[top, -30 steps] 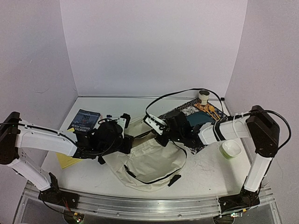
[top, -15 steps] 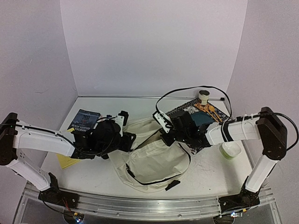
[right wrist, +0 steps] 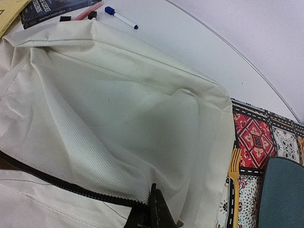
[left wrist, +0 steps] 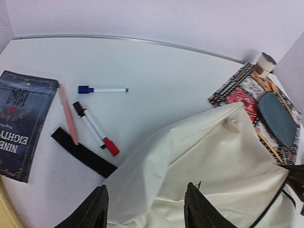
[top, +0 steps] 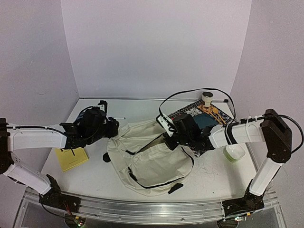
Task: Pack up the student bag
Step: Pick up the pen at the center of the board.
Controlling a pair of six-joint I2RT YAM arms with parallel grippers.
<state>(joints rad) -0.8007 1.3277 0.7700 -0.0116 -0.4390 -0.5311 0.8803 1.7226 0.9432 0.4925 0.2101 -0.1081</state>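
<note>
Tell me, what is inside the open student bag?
Inside the student bag only its bare cream lining shows, no items. The part below the black zipper is covered by fabric.

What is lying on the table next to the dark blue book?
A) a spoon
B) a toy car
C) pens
C: a blue-capped pen, a black-and-red marker and a pink pencil lie on the table beside the book.

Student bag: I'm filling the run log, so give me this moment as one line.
left tool: open, empty | right tool: shut on student bag zipper edge | bag mouth: open | book, markers: on table, unpacked
</note>
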